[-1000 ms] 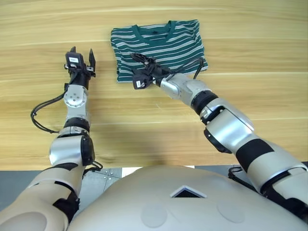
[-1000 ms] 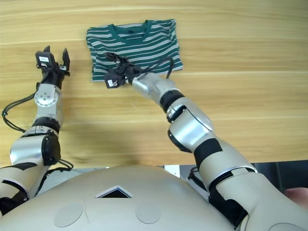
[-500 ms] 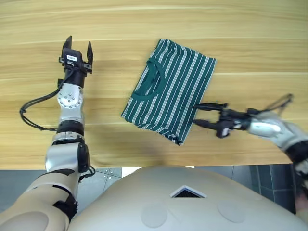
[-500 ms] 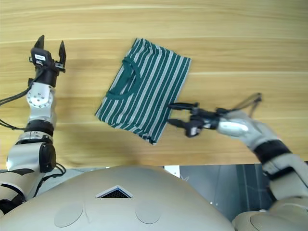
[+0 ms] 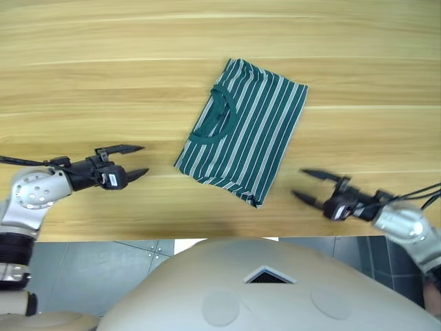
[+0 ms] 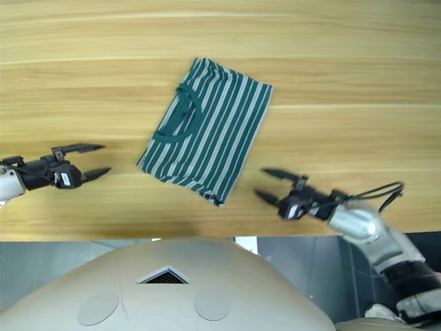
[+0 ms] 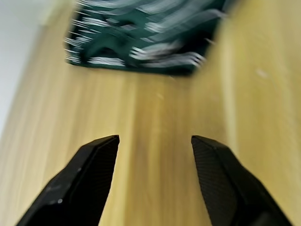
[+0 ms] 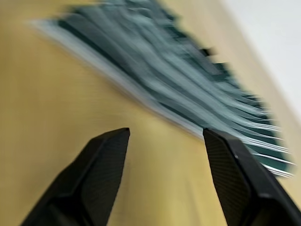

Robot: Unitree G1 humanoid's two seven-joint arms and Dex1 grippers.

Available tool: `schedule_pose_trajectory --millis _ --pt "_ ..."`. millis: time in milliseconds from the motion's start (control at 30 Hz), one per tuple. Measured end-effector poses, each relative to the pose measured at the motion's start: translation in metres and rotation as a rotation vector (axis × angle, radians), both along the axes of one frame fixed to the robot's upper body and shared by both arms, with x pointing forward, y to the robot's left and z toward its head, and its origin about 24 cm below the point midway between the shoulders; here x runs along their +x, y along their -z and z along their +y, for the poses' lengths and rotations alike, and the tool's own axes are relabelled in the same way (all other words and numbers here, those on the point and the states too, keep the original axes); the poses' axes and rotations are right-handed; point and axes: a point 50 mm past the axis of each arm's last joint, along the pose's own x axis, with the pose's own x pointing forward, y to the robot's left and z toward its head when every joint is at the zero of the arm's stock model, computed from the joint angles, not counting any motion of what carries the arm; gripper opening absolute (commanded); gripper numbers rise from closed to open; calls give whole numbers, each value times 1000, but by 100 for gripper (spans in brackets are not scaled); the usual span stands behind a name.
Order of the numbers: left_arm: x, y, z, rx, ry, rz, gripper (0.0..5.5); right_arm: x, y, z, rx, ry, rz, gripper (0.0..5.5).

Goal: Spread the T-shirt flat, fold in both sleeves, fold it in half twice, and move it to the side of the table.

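Note:
The folded green T-shirt [image 5: 242, 131] with white stripes lies on the wooden table [image 5: 358, 83], turned at an angle, collar toward the left. My left gripper [image 5: 138, 161] hovers open over the table's near edge, left of the shirt, with a gap of bare wood between. My right gripper [image 5: 300, 185] is open near the front edge, right of the shirt's near corner and apart from it. The left wrist view has the shirt [image 7: 141, 37] ahead of the open fingers [image 7: 94, 174]. Beyond the spread fingers [image 8: 106, 174] in the right wrist view lies the shirt [image 8: 188, 94].
The table's front edge [image 5: 207, 238] runs just behind both grippers, with grey floor [image 5: 138, 258] below it. Bare wood surrounds the shirt on every side.
The shirt was pulled from the far middle toward the front and turned. My right gripper has let go and drawn back right. My left gripper swung from farther out down to the front edge.

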Motion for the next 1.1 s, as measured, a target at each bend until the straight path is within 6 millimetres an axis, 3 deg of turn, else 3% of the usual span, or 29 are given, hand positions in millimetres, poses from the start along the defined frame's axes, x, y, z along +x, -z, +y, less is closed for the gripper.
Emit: schedule_pose_trajectory --millis 167,367,500,867,1100 --pt "12 -1 -13 78 135 1 286 -8 0 20 -14 -62 -5 289" --pt "38 6 -42 18 281 -30 286 -10 7 51 37 -140 -14 289" --pt "50 11 -56 -29 337 -47 286 -2 9 57 46 -144 -44 289" --pt "54 16 -59 -60 372 -32 286 13 9 51 20 -95 -102 289" --pt "46 19 -62 -94 381 -16 289 11 11 48 2 -94 -89 163"
